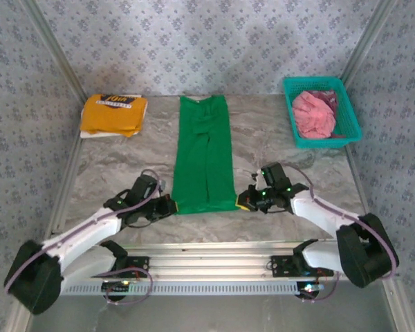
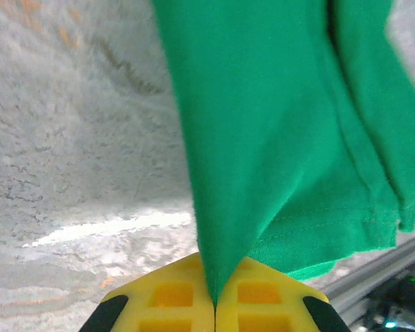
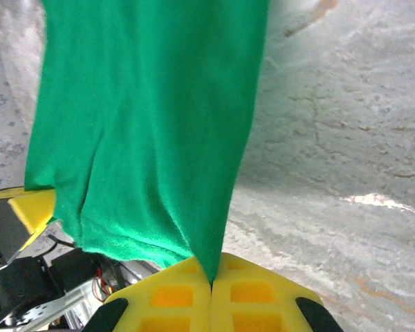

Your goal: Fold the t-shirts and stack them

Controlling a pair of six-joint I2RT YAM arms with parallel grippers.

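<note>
- The grey marble-patterned table (image 1: 124, 166) stood inside patterned wallpapered walls (image 1: 194, 41), with both arm bases along its near edge.
- The green t-shirt (image 1: 205, 155) lay at the table's centre as a long narrow strip, folded lengthwise, running from the far edge toward the arms. Its near hem sat between the two grippers.
- In the left wrist view the green t-shirt (image 2: 263, 138) hung down to a pinched point, its stitched hem just above the table. In the right wrist view the green t-shirt (image 3: 145, 124) draped the same way over the marble surface.
- The teal plastic basket (image 1: 325, 142) sat at the far right corner, well apart from the green strip.
- The yellow-orange t-shirt (image 1: 114, 114), folded with its dark print facing up, rested at the far left corner.
- The pink t-shirt (image 1: 313, 114) lay crumpled inside the basket.
- The left gripper (image 1: 171, 205) sat at the near left corner of the green strip. Up close, the left gripper (image 2: 214, 297) had its yellow fingers pressed together, pinching that corner of cloth.
- The right gripper (image 1: 242, 201) sat at the near right corner. Up close, the right gripper (image 3: 211, 287) was likewise clamped on the fabric edge.
</note>
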